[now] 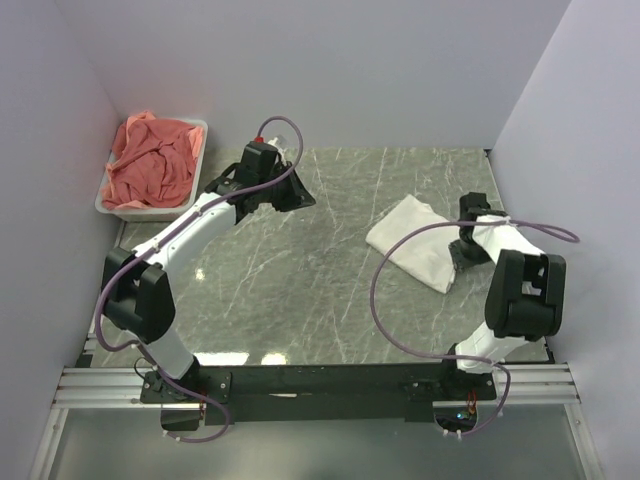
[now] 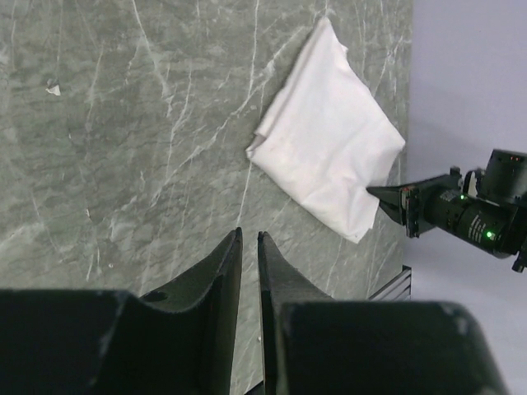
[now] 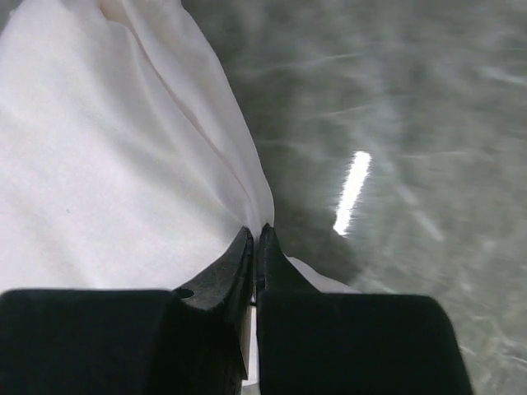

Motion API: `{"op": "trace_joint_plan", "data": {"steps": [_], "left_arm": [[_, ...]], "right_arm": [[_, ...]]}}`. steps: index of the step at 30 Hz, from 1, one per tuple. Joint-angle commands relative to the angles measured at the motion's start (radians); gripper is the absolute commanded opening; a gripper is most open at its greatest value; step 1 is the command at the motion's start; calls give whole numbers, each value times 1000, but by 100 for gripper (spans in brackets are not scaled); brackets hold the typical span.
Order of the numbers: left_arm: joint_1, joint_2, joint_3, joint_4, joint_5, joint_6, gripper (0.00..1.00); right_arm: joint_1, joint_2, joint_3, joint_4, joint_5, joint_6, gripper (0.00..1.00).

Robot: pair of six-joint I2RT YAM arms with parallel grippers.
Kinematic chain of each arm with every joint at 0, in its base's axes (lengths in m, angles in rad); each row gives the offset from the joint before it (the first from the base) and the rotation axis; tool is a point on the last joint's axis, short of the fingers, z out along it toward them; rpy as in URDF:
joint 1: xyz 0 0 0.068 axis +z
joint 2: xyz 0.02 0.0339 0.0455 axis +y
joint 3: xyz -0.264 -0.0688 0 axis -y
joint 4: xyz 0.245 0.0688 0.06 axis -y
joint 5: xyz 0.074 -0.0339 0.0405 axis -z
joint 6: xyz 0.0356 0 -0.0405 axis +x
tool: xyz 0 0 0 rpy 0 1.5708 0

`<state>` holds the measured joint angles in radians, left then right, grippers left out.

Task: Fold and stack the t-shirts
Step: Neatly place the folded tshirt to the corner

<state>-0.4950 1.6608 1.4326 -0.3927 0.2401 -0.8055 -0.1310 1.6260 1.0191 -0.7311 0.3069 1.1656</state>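
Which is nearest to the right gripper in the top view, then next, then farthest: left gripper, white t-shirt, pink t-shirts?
1. White t-shirt, pinched in the right gripper, right side.
2. Left gripper, centre-left, towards the back.
3. Pink t-shirts, in the tub, far-left corner.

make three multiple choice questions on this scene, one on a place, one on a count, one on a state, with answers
1. Where are the crumpled salmon-pink cloth t-shirts?
A) in the white plastic tub at the far left corner
B) mid-table
C) draped over an arm

2. How many t-shirts lie on the grey-green marble table?
A) three
B) one
C) none

3. How do the fingers of the right gripper stand?
A) wide open
B) out of view
C) shut on the folded white cloth t-shirt

Answers: 1 A, pink cloth fills the tub; 2 B, only the white one lies there; 3 C, the right wrist view shows them pinching its edge.
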Motion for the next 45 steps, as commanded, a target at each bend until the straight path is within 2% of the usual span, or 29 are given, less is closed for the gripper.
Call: {"op": "trace_joint_plan", "data": {"steps": [1,9,19,23,41,43,44,45], "left_arm": [[-1,-67,26,2,33,19,19],[-1,-131,-23,5,50,28,19],[-11,-193,-81,18,74,25,20],[-14,-211,-100,21,77,22,20],[-17,-311,-232,64,70,-8,21],[-17,-315,-233,60,70,-4,21],[-17,-317,-233,60,64,-4,21],[-17,-319,-235,60,62,-4,22]], "right_arm": [[-42,-93,-55,-157,149,183,0],[-182,-308,-281,-146,135,264,0],[-331,-578,-435,-180,121,273,0],[-343,-667,-478,-192,106,270,0],[-343,-801,-551,-235,-45,218,0],[-343,-792,-525,-280,-14,229,17],[-343,-773,-490,-303,-5,220,35],[-343,-763,-469,-310,3,182,43]]}}
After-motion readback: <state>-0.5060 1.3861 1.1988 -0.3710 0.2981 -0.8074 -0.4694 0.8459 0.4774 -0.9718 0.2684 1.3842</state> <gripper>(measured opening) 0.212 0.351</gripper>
